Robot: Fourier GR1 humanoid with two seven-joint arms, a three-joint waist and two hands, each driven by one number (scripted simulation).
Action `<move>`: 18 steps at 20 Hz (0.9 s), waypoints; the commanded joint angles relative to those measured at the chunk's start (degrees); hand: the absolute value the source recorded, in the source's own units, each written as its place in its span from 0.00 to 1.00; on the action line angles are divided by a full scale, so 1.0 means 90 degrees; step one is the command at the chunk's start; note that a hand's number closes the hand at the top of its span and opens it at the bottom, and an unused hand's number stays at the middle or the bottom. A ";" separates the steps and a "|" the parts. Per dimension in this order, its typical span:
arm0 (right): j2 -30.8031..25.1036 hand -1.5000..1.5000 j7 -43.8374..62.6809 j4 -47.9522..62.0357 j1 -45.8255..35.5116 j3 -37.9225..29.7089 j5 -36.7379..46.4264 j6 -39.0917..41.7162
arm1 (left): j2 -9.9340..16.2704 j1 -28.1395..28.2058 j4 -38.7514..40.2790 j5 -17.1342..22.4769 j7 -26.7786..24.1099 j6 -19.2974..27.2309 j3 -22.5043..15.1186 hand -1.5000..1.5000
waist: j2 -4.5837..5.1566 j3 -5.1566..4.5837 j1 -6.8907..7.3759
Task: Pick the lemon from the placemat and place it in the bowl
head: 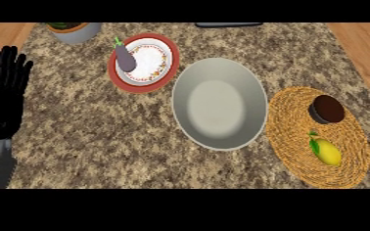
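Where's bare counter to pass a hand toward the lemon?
Bare counter lies between the left hand and the bowl, below the plate. Crowded: the bowl nearly touches the placemat, which holds the lemon and a dark cup.

Even, soft light is falling across the granite surface (94, 127), bright enough everywhere, with no clear direction. Shadows are barely showing: only a thin dark edge is lying under the bowl (219, 103). No glare is appearing on its pale inside. The left hand (13, 85) is reading as flat black, its detail lost.
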 commanded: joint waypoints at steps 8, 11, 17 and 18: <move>-0.1332 0.00 -0.0667 -0.0177 0.1335 -0.1226 0.2220 -0.0037 | 0.0003 -0.0130 -0.0196 -0.0114 0.0222 -0.0058 0.0011 0.50 | 0.0032 -0.0001 0.0136; -0.1183 0.00 -0.0917 0.0333 0.1448 -0.1496 0.2489 0.0002 | -0.0082 -0.0363 -0.0200 -0.0104 0.0468 -0.0089 0.0023 0.50 | 0.0055 0.0000 0.0219; -0.0726 0.00 -0.0585 0.0396 0.0818 -0.0833 0.3037 0.0026 | -0.0355 -0.0281 -0.0158 -0.0349 0.0220 -0.0200 0.0080 0.50 | 0.0084 0.0000 0.0374; -0.0449 0.00 -0.0803 0.0365 0.1172 -0.0761 0.3408 -0.0366 | -0.0289 -0.0464 -0.0033 -0.0459 0.0321 -0.0170 0.0075 0.50 | 0.0077 0.0001 0.0316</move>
